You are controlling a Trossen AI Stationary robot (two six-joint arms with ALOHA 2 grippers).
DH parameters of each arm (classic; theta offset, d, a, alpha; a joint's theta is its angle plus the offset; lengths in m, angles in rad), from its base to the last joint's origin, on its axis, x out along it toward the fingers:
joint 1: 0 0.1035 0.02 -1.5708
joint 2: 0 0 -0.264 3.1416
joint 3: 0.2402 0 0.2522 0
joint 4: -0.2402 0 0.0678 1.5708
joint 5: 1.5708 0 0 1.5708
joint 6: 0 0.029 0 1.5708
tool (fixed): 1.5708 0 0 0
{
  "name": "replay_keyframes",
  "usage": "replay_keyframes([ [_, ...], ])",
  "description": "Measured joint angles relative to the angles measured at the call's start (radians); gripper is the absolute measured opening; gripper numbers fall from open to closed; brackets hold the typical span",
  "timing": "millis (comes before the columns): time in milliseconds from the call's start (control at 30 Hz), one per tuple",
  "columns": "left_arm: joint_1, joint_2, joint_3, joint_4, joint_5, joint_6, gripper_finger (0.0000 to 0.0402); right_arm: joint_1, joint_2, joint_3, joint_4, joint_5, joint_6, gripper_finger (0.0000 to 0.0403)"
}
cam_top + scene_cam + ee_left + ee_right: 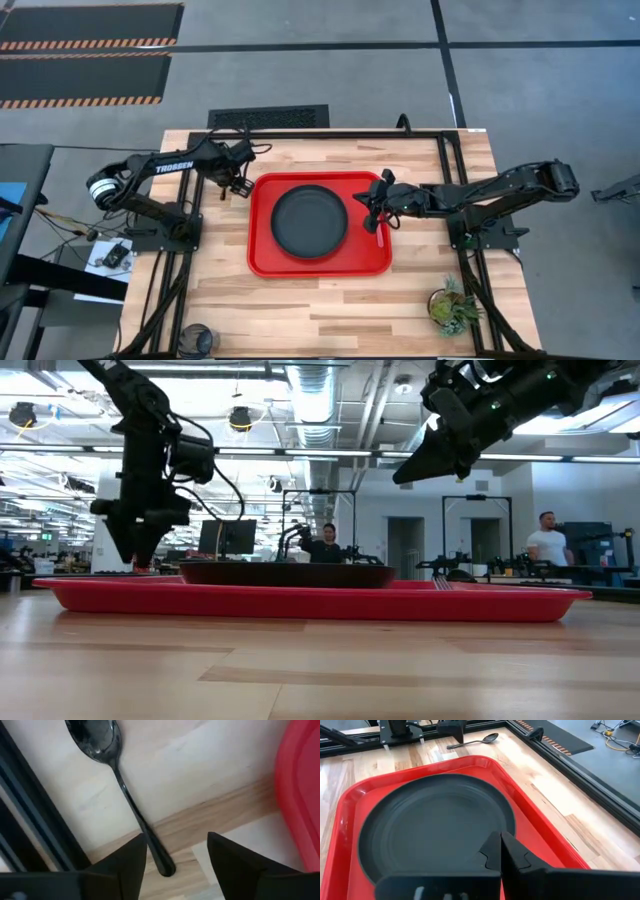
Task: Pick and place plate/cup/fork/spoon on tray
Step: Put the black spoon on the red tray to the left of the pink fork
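The dark plate lies on the red tray in the table's middle. The red-handled fork lies on the tray's right part, beside the plate. The dark spoon lies flat on the wood by the tray's far left corner. My left gripper is low over it and open, with one finger on either side of the handle's free end. My right gripper is shut and empty, raised over the tray's right side. The dark cup stands at the near left corner.
A small potted plant stands near the table's near right corner. A black frame rail runs close beside the spoon. People stand in the room behind the table. Bare wood lies in front of the tray.
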Motion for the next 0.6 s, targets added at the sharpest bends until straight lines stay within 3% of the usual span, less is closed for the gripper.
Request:
replay_keyframes([
  [233, 0.037, 0.0, -0.035, 0.061, -0.051, -0.007, 0.0203, 0.0, 0.0, 0.0, 0.0, 0.0, 0.001, 0.001],
  [600, 0.147, 0.025, -0.093, 0.134, -0.008, 0.026, 0.0188, 0.0, 0.0, 0.0, 0.0, 0.001, 0.003, 0.001],
])
